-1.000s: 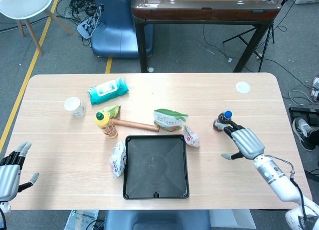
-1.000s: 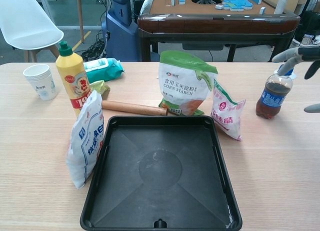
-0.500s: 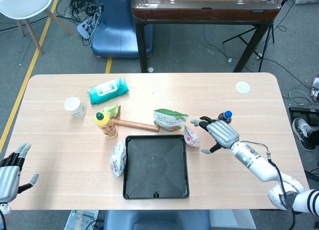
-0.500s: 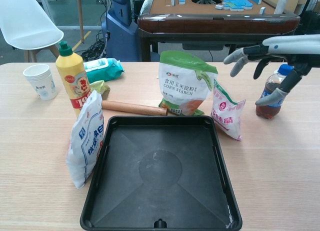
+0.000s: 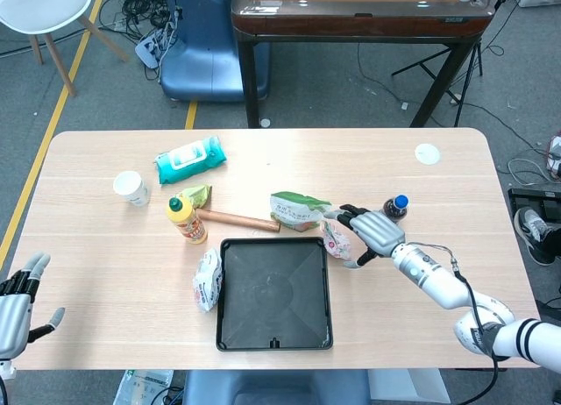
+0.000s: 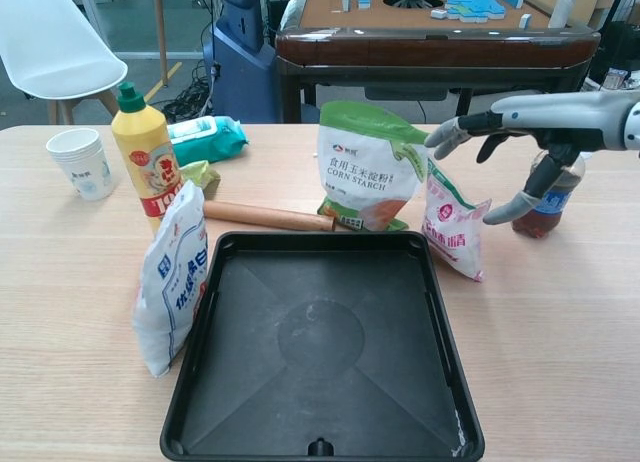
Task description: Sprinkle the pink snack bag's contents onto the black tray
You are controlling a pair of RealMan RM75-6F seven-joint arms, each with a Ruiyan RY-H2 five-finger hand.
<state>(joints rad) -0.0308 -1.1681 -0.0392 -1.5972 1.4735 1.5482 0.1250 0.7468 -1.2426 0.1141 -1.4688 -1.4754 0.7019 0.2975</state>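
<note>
green bag (image 6: 372, 167) reads "corn starch"

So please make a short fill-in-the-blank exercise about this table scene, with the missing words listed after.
1. The right hand hovers open above the ____ snack bag.
2. The black tray holds ____.
3. The rolling pin lies behind the tray, beside the ____ squeeze bottle.
4. The left hand holds ____.

Missing words: pink; nothing; yellow; nothing
</note>
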